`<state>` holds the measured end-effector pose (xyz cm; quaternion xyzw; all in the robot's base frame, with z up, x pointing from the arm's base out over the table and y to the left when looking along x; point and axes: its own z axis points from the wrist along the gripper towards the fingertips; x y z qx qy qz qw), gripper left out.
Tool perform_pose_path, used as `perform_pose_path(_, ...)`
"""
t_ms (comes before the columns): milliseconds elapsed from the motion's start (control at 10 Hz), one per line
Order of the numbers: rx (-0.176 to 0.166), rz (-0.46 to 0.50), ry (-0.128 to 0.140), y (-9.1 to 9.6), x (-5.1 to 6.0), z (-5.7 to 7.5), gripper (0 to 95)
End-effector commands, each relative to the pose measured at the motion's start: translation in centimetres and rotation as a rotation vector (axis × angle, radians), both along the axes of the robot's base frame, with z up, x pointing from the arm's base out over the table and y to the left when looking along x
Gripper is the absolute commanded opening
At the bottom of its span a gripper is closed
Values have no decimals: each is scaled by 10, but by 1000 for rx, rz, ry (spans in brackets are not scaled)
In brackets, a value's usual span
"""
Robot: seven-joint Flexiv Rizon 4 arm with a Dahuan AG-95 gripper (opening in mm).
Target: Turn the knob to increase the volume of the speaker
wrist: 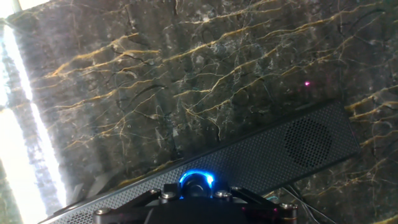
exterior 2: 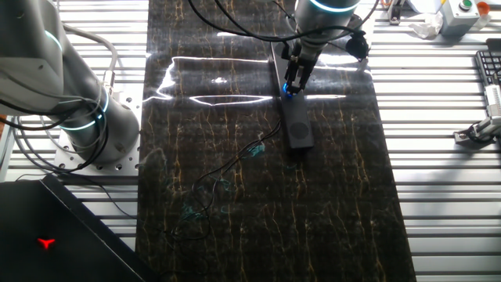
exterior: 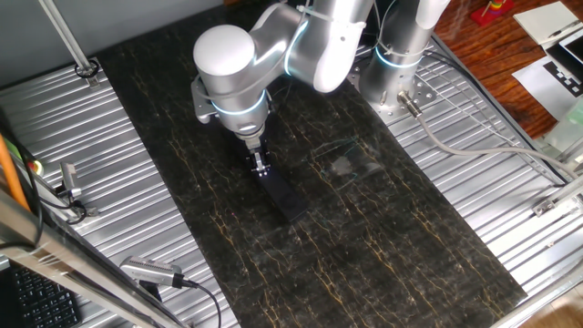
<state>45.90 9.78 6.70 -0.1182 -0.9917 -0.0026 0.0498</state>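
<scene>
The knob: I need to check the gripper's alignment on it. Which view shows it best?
The hand view: the knob glows blue, large and close, on the speaker just above the gripper. The other fixed view shows only a tiny blue glint beneath the fingers. In one fixed view the gripper hides it.

My two fixed cameras look steeply down from opposite sides of the table (exterior: 383, 246); both show the speaker (exterior: 284, 197). My hand camera sits close above its knob (wrist: 197, 184).
</scene>
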Motion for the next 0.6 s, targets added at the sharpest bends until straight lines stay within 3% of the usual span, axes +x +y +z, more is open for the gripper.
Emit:
perform_pose_path(100, -3, -1, -2, 0, 0, 0, 380)
perform_pose_path(600, 24, 152, -10, -1, 0, 4, 380)
